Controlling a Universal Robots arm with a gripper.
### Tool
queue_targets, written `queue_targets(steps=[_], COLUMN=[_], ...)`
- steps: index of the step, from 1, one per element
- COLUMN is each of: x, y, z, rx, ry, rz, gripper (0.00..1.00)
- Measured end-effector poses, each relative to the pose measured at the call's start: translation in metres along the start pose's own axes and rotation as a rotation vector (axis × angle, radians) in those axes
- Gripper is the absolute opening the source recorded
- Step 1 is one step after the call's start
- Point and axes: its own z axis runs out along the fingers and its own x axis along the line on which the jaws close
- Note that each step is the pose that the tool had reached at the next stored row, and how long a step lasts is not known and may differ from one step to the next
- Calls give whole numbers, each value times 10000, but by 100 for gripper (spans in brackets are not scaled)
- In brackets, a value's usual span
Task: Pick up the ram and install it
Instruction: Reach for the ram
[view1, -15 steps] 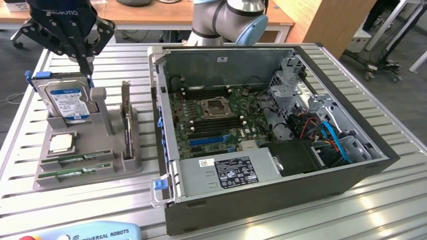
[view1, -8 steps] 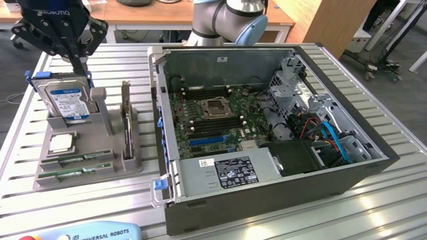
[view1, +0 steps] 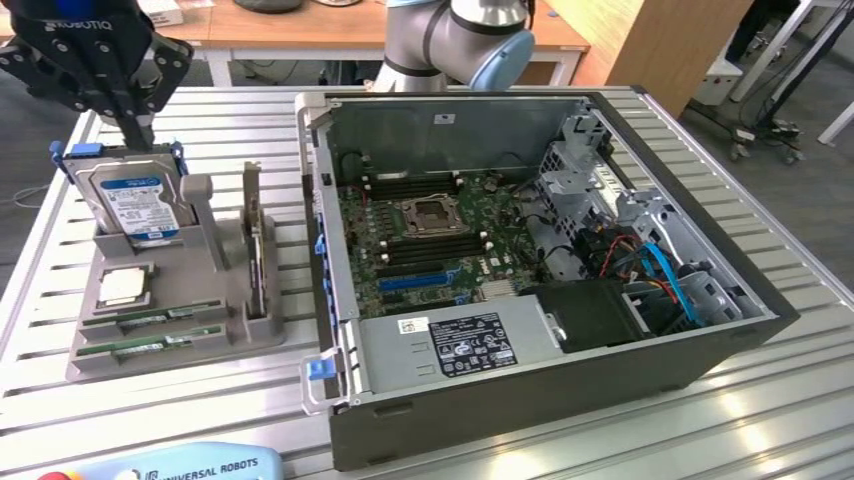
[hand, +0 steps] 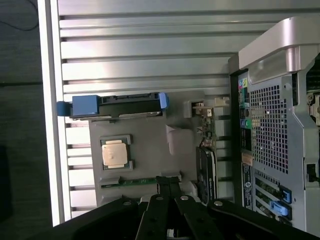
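Gripper: the gripper (view1: 138, 133) (hand: 168, 181) is clenched, the two black fingers pressed together with nothing between them.
Gripper place: in the exterior view it hangs over the upright hard drive (view1: 134, 200), at the far end of the gray holder (view1: 200, 335).
Ram: the ram (view1: 158, 319) (hand: 131, 181) lies flat in a slot at the near end of that holder, a green stick; a second stick (view1: 140, 348) of the same kind lies in the next slot.
Ram to gripper: they are well apart and not touching; the hard drive and the square processor (view1: 123, 287) are between them.
Wrist view: the finger tips appear over one end of the ram's slot.
Computer case: the open computer case (view1: 694, 350) stands on the slatted table (view1: 54, 400), just beside the holder, on the exterior view's right.
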Motion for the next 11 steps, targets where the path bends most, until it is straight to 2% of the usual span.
queue_targets(steps=[6, 11], x=[121, 140], y=[-8, -10], z=[-2, -2], rx=[0, 0], ry=[0, 0], rz=[1, 0], gripper=[10, 10])
